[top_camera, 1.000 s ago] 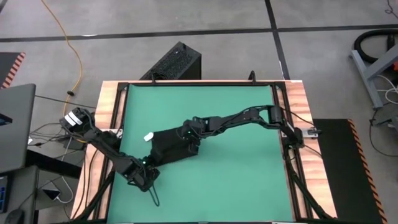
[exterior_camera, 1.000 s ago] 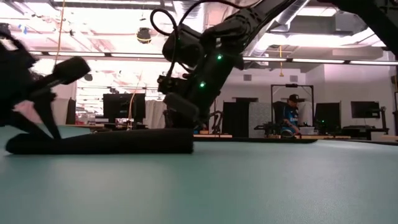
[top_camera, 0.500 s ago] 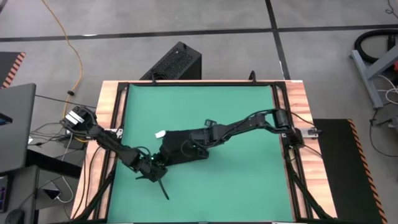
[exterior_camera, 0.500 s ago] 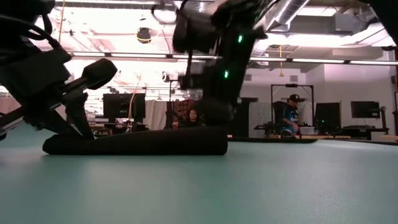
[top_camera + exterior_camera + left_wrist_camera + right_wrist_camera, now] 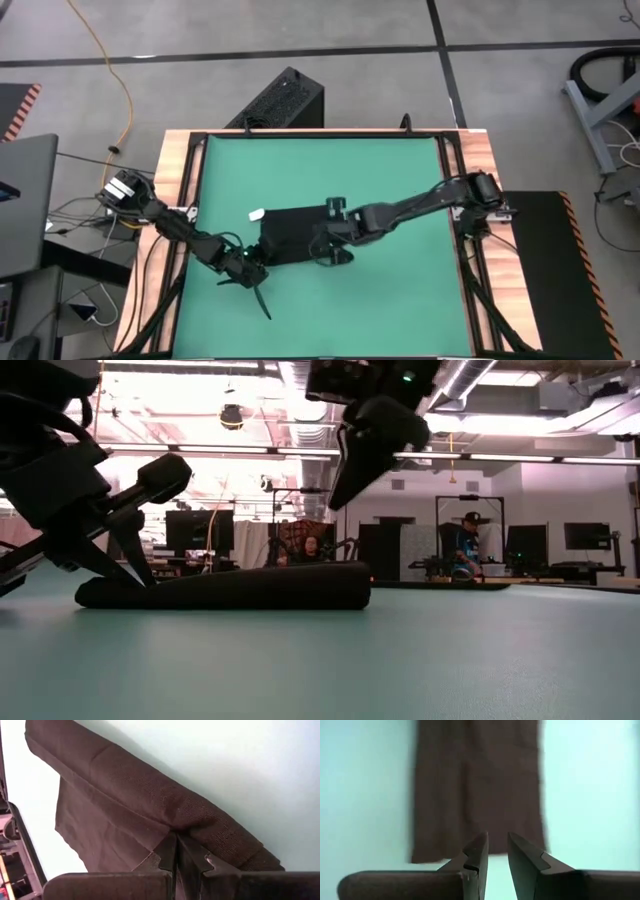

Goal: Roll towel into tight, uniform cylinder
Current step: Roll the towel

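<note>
From above, the towel (image 5: pixel 292 232) lies dark on the green mat (image 5: pixel 400 180), a little left of its middle, with a small white tag (image 5: pixel 256 214) at its upper-left corner. The left gripper (image 5: pixel 256 276) sits at the towel's lower-left edge, its arm coming in from the table's left rim. The right gripper (image 5: pixel 322 246) is over the towel's right end, its arm stretching back to the right rim. A black ribbed box (image 5: pixel 280 98) stands on the floor beyond the table.

At table height, the towel (image 5: pixel 228 588) shows as a long, low roll lying flat on the mat (image 5: pixel 400 660). The left gripper (image 5: pixel 128 565) reaches down to the roll's end nearest it and touches the cloth. The right gripper (image 5: pixel 350 475) hangs above the opposite end, clear of the towel. A person (image 5: pixel 465 550) sits far back in the room.

The left wrist view shows that arm's fingers (image 5: pixel 167 852) pressed together on a fold of the towel (image 5: pixel 130 795) — pinching the cloth right at the rolled edge.

The right wrist view shows the towel (image 5: pixel 475 785) spread just ahead of the fingertips (image 5: pixel 476 851), which stand a narrow gap apart — holding nothing.
</note>
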{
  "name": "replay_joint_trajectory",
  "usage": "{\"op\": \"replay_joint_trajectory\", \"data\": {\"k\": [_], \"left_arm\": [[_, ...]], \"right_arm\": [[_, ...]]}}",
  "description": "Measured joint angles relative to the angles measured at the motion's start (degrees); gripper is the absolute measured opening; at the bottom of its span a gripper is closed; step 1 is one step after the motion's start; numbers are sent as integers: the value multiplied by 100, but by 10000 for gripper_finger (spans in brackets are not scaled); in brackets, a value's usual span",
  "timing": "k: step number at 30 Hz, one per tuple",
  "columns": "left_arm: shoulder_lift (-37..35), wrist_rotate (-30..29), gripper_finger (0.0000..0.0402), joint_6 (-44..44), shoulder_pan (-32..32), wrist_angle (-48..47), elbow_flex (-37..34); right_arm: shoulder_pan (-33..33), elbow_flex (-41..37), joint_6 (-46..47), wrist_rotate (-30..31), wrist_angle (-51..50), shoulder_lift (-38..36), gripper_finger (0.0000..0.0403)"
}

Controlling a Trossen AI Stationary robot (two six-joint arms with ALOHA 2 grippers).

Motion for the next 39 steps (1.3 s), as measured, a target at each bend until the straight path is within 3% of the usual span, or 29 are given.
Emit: {"op": "replay_joint_trajectory", "data": {"k": [8, 14, 22, 27, 34, 39], "left_arm": [[-26, 751, 0, 393, 215, 578, -7], [-32, 1232, 0, 872, 744, 788, -4], [-30, 1680, 0, 1262, 1416, 1086, -7], [-30, 1849, 0, 1258, 1698, 1062, -7], [-40, 1859, 0, 1239, 1863, 873, 4], [-45, 1987, 0, 1206, 1938, 797, 9]], "right_arm": [[143, -1986, 266, -7, 2393, -1207, 96], [76, -3414, 336, -7, 4058, -2106, 97], [144, -4398, 360, -937, 6217, -1701, 117], [307, -4282, -132, -1179, 7314, -1327, 172], [394, -4069, -359, -659, 6269, -1005, 278], [414, -4065, -517, -276, 5686, -967, 303]]}}
